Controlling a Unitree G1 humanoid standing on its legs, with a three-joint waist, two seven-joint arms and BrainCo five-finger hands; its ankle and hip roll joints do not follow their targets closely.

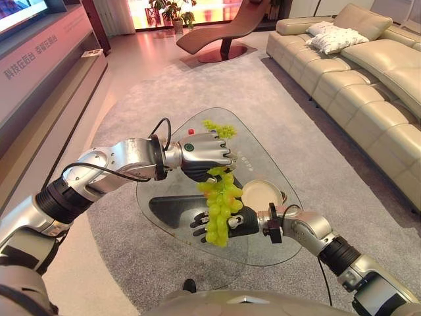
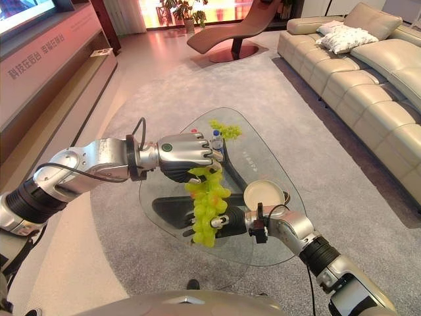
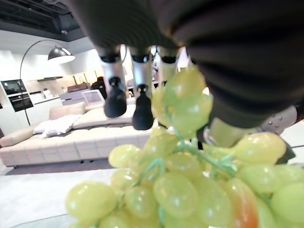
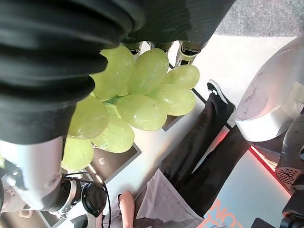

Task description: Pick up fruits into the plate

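Note:
A long bunch of green grapes (image 1: 220,204) hangs in the air over the glass table (image 1: 266,158). My left hand (image 1: 204,153) is shut on its top end, with fingers and thumb curled round the stem and upper grapes (image 3: 180,185). My right hand (image 1: 245,222) reaches in low from the right, fingers straight and spread, its palm against the bunch's lower grapes (image 4: 137,95). A round cream plate (image 1: 262,195) sits on the table just right of the hanging bunch. A second, smaller green bunch (image 1: 220,129) lies at the table's far end.
A small red thing (image 1: 191,131) sits by the far bunch. A beige sofa (image 1: 368,85) runs along the right, a brown lounge chair (image 1: 223,33) stands at the back, a long low cabinet (image 1: 46,66) on the left. A person's dark-trousered legs (image 4: 204,142) stand nearby.

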